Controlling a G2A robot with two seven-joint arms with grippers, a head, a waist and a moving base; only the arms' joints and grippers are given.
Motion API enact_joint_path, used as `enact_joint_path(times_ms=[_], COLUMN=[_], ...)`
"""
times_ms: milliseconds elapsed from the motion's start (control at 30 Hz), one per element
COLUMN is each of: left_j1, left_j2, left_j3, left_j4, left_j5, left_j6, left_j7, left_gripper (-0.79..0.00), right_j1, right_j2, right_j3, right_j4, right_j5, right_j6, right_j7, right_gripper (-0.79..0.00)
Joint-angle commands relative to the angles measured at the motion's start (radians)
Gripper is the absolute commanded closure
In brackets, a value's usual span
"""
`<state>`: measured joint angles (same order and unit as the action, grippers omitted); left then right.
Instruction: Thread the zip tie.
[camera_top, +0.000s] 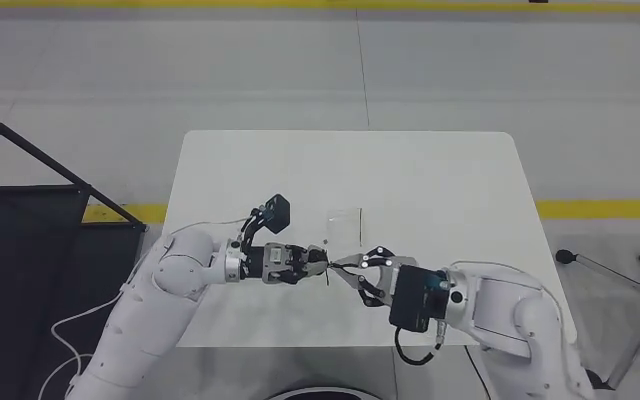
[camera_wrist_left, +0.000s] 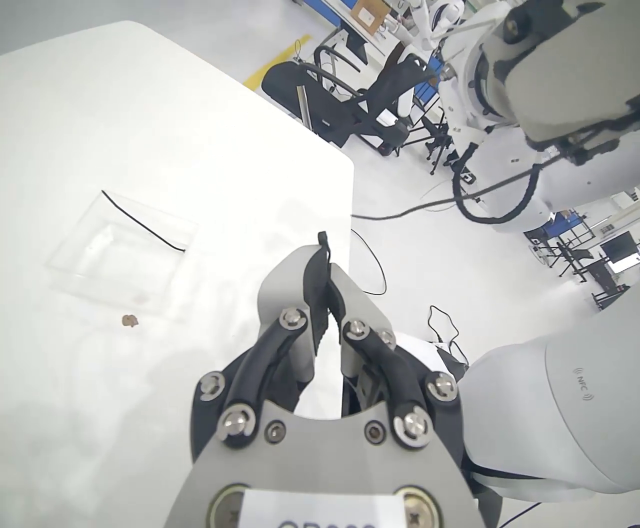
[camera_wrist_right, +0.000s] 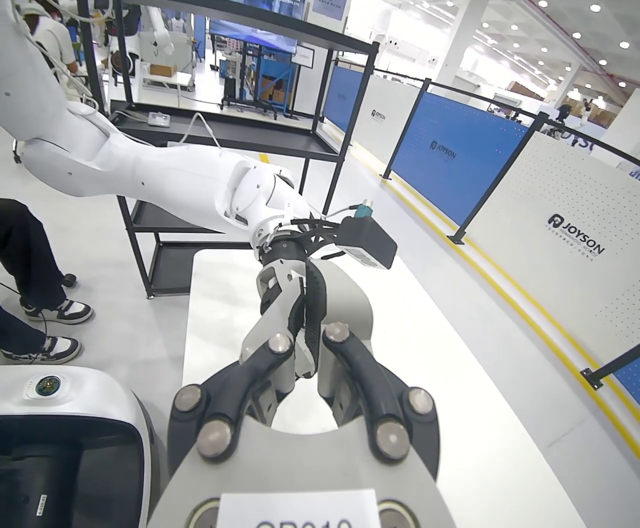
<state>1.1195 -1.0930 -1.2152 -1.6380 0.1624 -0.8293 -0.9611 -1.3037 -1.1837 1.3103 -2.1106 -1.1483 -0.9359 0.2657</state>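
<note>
Left tool (camera_wrist_left: 324, 265) grips the zip tie (camera_wrist_left: 323, 239), end protruding, above the near edge of the tabletop (camera_top: 440, 180); right tool (camera_wrist_right: 310, 295) sits closed just beside, its grasp unclear. Risk: slight misalignment makes the end miss the slot, or the tie slips and drops off.

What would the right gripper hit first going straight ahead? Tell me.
The left gripper: it faces the right gripper almost tip to tip, though the gap between them is hard to judge.

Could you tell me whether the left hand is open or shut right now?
Shut. The left hand has its fingers pressed together on the zip tie, whose black tip sticks out beyond them.
</note>
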Motion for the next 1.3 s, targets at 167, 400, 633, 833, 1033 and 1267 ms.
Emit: enact_joint_path(times_ms=[167, 400, 633, 833, 1033, 1267], left_j1=[0.0, 0.0, 0.0, 0.0, 0.0, 0.0], left_j2=[0.0, 0.0, 0.0, 0.0, 0.0, 0.0], left_j3=[0.001, 0.001, 0.001, 0.001, 0.001, 0.001], left_j4=[0.0, 0.0, 0.0, 0.0, 0.0, 0.0], left_j5=[0.0, 0.0, 0.0, 0.0, 0.0, 0.0], left_j6=[0.001, 0.001, 0.001, 0.001, 0.001, 0.001], left_j7=[0.0, 0.0, 0.0, 0.0, 0.0, 0.0], left_gripper=[0.0, 0.0, 0.0, 0.0, 0.0, 0.0], right_j1=[0.01, 0.009, -0.004, 0.005, 0.009, 0.013], right_j2=[0.003, 0.009, 0.017, 0.02, 0.025, 0.03], right_j3=[-0.026, -0.024, -0.02, -0.036, -0.044, -0.047], right_j4=[0.012, 0.01, -0.005, 0.002, 0.001, 0.006], right_j5=[-0.055, -0.061, -0.073, -0.078, -0.078, -0.072], right_j6=[0.04, 0.042, 0.033, 0.038, 0.039, 0.04], right_j7=[-0.008, -0.03, -0.054, -0.055, -0.054, -0.053], right_gripper=[0.0, 0.0, 0.0, 0.0, 0.0, 0.0])
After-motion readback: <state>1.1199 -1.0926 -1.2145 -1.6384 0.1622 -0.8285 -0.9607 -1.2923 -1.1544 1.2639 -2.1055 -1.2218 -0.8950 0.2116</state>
